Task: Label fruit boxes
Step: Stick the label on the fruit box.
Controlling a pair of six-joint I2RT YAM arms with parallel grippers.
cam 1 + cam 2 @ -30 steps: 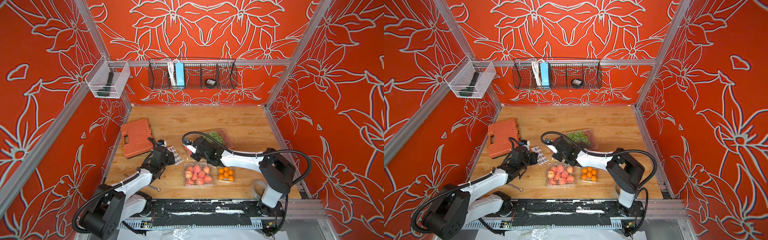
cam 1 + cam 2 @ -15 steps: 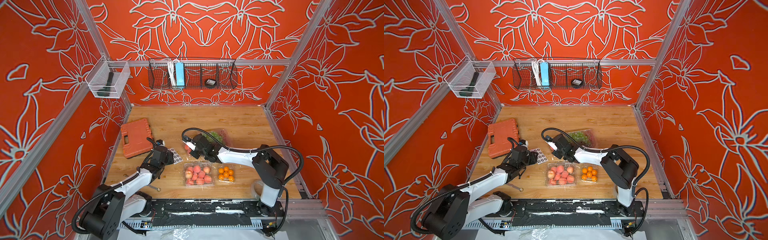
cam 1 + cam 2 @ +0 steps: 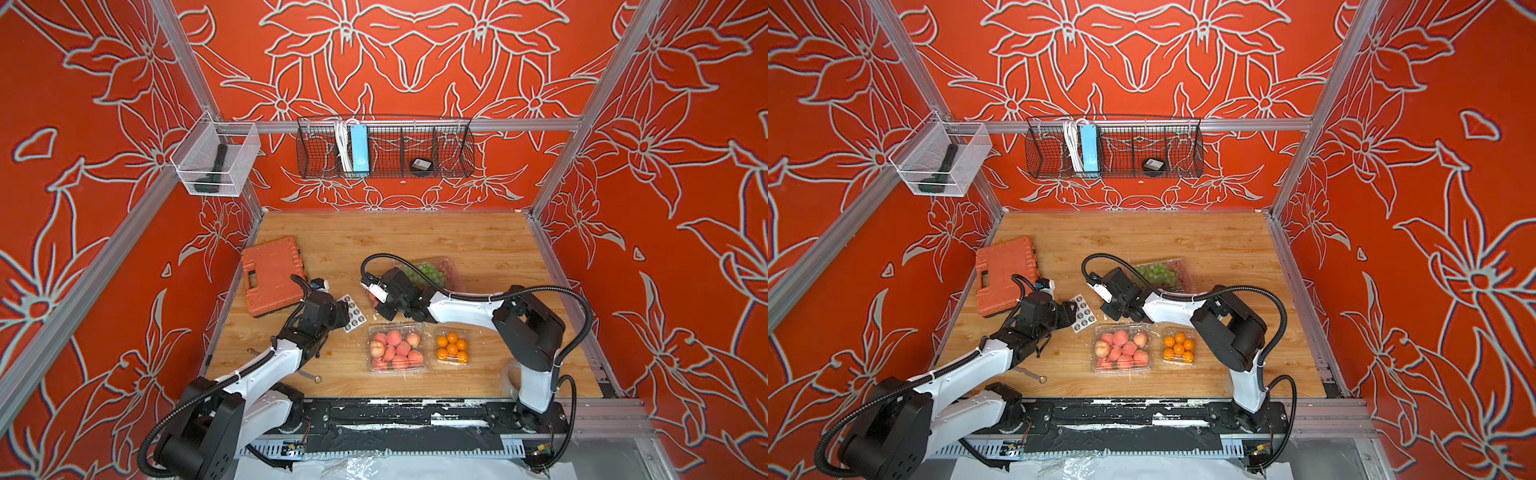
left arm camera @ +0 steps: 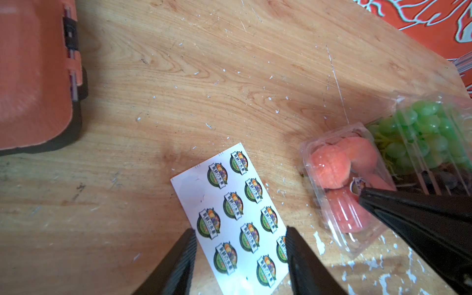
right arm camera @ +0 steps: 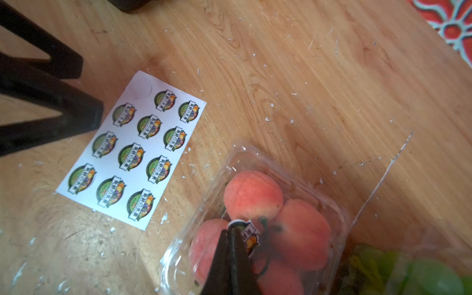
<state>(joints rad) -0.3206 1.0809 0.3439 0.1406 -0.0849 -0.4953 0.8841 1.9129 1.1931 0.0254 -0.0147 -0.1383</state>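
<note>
My left gripper [image 4: 240, 229] hangs open just above the white sticker sheet [image 4: 229, 204], a finger at each long edge. My right gripper [image 5: 231, 231] is shut on one round sticker [image 5: 249, 236], held over the lid of the small peach box [image 5: 255, 196]. The grape box [image 3: 432, 272] lies right behind that box. In both top views the large peach box [image 3: 397, 349] and the orange box [image 3: 452, 347] sit side by side near the front edge. The right gripper [image 3: 380, 305] hides most of the small peach box from above.
An orange tool case [image 3: 272, 274] lies at the left edge of the wooden table [image 3: 415, 237]. A small metal tool [image 3: 309, 376] lies in front of the left arm. A wire basket [image 3: 384, 147] and a clear bin [image 3: 214, 160] hang on the walls.
The left gripper's jaws have opened over the sticker sheet. The right arm has shifted a little to the left, still shut on the sticker.
</note>
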